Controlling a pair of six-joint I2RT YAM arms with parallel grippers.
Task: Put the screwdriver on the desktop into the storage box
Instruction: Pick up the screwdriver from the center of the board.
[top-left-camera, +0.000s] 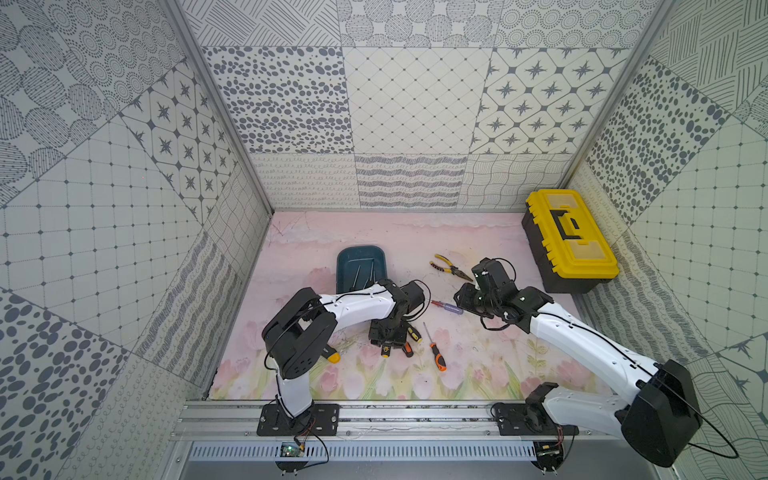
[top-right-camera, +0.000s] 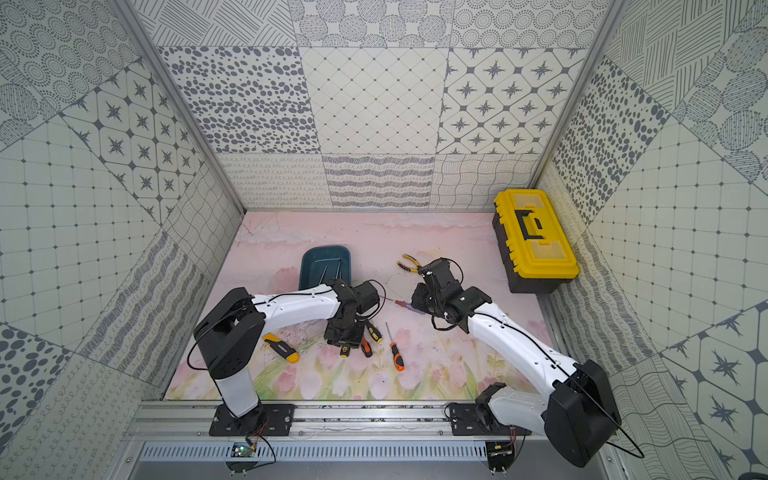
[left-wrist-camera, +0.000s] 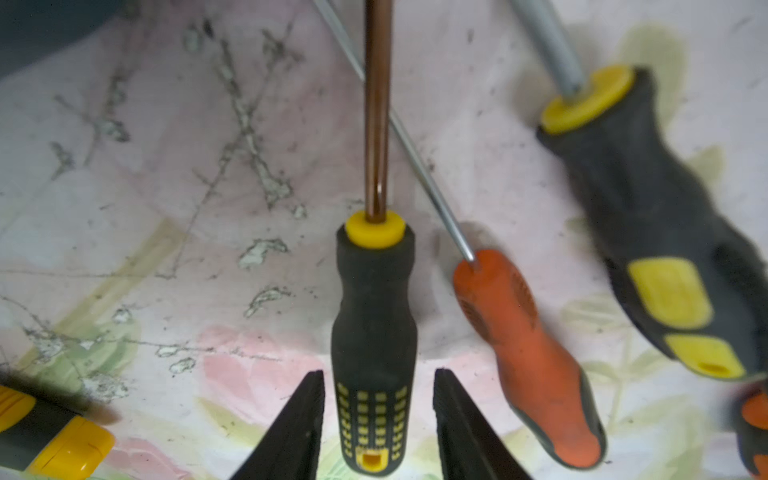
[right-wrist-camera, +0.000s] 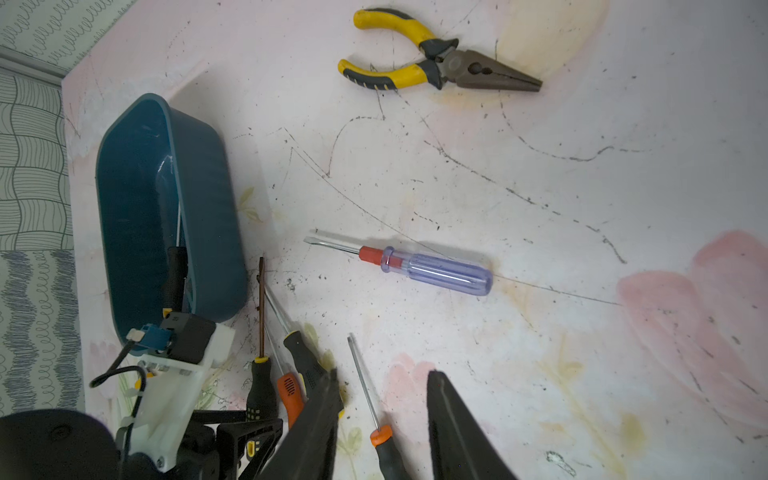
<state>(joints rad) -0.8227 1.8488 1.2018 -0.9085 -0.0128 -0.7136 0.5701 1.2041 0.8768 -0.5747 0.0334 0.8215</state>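
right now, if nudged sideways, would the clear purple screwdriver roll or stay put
Probably rolls: the clear purple screwdriver has a rounded handle lying free on the flat desktop. Likely rigid, given its metal shaft. The glossy plastic may slip.

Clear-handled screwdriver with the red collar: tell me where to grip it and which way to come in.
Take the clear-handled screwdriver by its thick fluted handle, not the thin shaft, which would likely slip. Probably best to come straight down from above with the jaws across the handle's width: it lies flat on the desktop, with bare surface along both long sides for the fingers to drop into.
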